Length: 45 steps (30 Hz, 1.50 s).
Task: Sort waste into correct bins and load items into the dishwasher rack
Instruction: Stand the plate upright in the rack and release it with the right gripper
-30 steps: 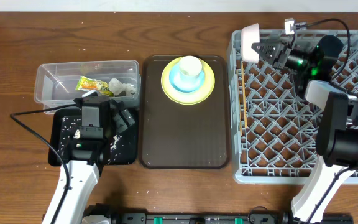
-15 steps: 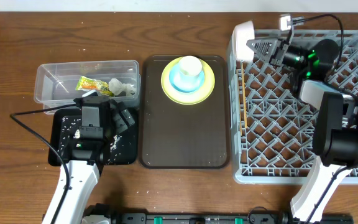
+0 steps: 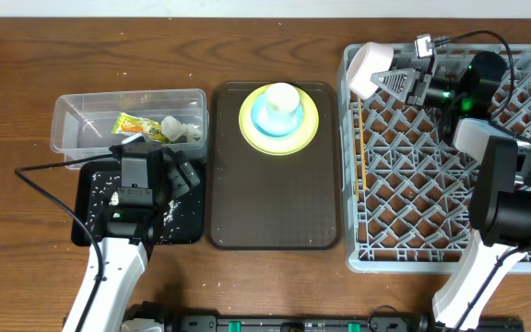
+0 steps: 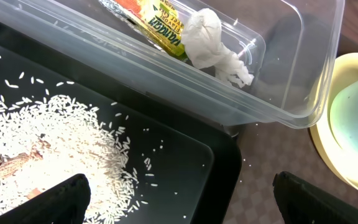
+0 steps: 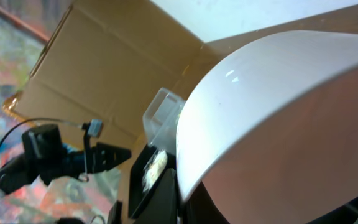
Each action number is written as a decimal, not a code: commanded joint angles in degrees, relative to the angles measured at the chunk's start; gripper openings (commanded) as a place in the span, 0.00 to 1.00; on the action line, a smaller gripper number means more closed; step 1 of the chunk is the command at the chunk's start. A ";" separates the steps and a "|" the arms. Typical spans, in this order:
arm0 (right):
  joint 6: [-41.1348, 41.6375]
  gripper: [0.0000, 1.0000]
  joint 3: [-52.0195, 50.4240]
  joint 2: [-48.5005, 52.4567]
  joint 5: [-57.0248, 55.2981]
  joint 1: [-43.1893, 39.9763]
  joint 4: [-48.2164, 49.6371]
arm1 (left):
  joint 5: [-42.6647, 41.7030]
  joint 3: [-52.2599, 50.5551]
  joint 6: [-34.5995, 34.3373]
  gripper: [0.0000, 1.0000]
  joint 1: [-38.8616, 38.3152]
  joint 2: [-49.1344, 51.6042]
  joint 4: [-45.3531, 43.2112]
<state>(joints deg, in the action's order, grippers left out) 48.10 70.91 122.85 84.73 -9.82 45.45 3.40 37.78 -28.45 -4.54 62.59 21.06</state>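
Observation:
My right gripper (image 3: pixel 390 79) is shut on the white bowl (image 3: pixel 367 66) and holds it tilted over the far left corner of the grey dishwasher rack (image 3: pixel 413 189). The bowl fills the right half of the right wrist view (image 5: pixel 278 106). Thin wooden chopsticks (image 3: pixel 361 157) lie along the rack's left side. My left gripper (image 3: pixel 143 175) is open and empty above the black tray (image 3: pixel 184 224), which holds rice scraps (image 4: pixel 36 143). The clear tub (image 3: pixel 81 115) holds the wrapper (image 3: pixel 141 124) and tissue (image 3: pixel 184 132). The white cup (image 3: pixel 283 96) sits in the blue bowl (image 3: pixel 264 117) on the yellow-green plate (image 3: pixel 247 124).
The plate stack stands at the far end of a brown serving tray (image 3: pixel 275 203) between the bins and the rack. In the left wrist view the tub's corner (image 4: pixel 291 93) and the plate's rim (image 4: pixel 328 124) lie close together.
My right gripper has turned and shifted slightly, so the white bowl has gone from standing on edge to tilting over the rack's corner. The left arm has not moved.

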 commanded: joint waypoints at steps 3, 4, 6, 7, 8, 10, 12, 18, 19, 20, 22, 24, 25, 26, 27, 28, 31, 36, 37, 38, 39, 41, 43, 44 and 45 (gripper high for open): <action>2.10 0.01 -0.59 1.05 4.68 -2.95 -0.22 | 0.26 0.87 0.33 0.97 0.24 0.11 0.15; 2.25 0.01 -0.59 1.05 4.68 -3.45 -0.22 | 0.26 0.87 0.33 0.97 0.24 0.11 0.15; 3.23 0.01 -0.59 1.03 4.66 -4.48 -0.22 | 0.26 0.87 0.33 0.97 0.24 0.11 0.15; 3.78 0.03 -0.59 1.03 4.66 -5.03 -0.24 | 0.26 0.87 0.33 0.97 0.24 0.11 0.15; 3.76 0.04 -0.59 1.05 4.66 -5.40 -0.24 | 0.26 0.87 0.33 0.97 0.24 0.11 0.15; 3.80 0.18 -0.59 1.03 4.66 -6.21 -0.24 | 0.26 0.87 0.33 0.97 0.24 0.11 0.15; 4.02 0.39 -0.59 1.05 4.66 -6.86 -0.24 | 0.26 0.87 0.33 0.97 0.24 0.11 0.15; 5.46 0.60 -0.59 1.03 4.66 -8.17 -0.26 | 0.26 0.87 0.33 0.97 0.24 0.11 0.15; 6.16 0.59 -0.59 1.03 4.63 -8.22 -0.24 | 0.26 0.87 0.33 0.97 0.24 0.11 0.15; 6.38 0.57 -0.59 1.03 4.42 -8.22 -0.17 | 0.26 0.87 0.33 0.97 0.24 0.11 0.15; 7.52 0.54 -0.59 1.05 3.34 -8.22 -0.04 | 0.26 0.87 0.33 0.97 0.24 0.11 0.15; 8.83 0.52 -0.57 1.03 1.88 -8.24 0.13 | 0.26 0.87 0.33 0.97 0.24 0.11 0.15; 10.01 0.51 -0.52 1.03 1.05 -8.24 0.70 | 0.26 0.87 0.33 0.97 0.24 0.11 0.15; 11.65 0.51 -0.50 1.03 0.22 -8.22 1.77 | 0.26 0.87 0.33 0.97 0.24 0.11 0.15; 13.27 0.51 -0.48 1.03 -0.42 -8.22 2.95 | 0.26 0.87 0.33 0.97 0.24 0.11 0.15; 15.41 0.50 -0.37 1.03 -0.83 -8.22 4.85 | 0.26 0.87 0.33 0.97 0.24 0.11 0.15; 22.93 0.52 0.52 1.03 -1.36 -8.20 12.13 | 0.26 0.87 0.33 0.97 0.24 0.11 0.15; 34.38 0.53 2.75 0.87 -8.68 -8.20 19.06 | 0.24 0.87 0.33 0.97 0.24 0.11 0.15; 35.12 0.53 3.17 0.79 -11.28 -8.11 19.06 | 0.24 0.87 0.33 0.97 0.24 0.11 0.15; 35.26 0.53 3.48 0.74 -13.94 -7.96 18.99 | 0.24 0.87 0.33 0.97 0.24 0.11 0.15; 35.26 0.53 3.61 0.72 -16.74 -7.74 18.34 | 0.24 0.87 0.33 0.97 0.24 0.11 0.15; 33.53 0.52 3.65 0.70 -21.68 -7.10 16.59 | 0.24 0.87 0.33 0.97 0.24 0.11 0.15; 27.98 0.52 3.65 0.68 -25.44 -6.12 14.38 | 0.24 0.87 0.33 0.97 0.24 0.11 0.15; 25.92 0.52 3.65 0.66 -26.53 -5.64 13.00 | 0.24 0.87 0.33 0.97 0.24 0.11 0.15; 23.69 0.52 3.65 0.59 -27.67 -5.03 11.17 | 0.26 0.87 0.33 0.97 0.24 0.11 0.15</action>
<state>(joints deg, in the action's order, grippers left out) 77.30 73.52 123.04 64.84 -16.73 58.02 3.38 37.78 -28.45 -4.54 62.59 21.06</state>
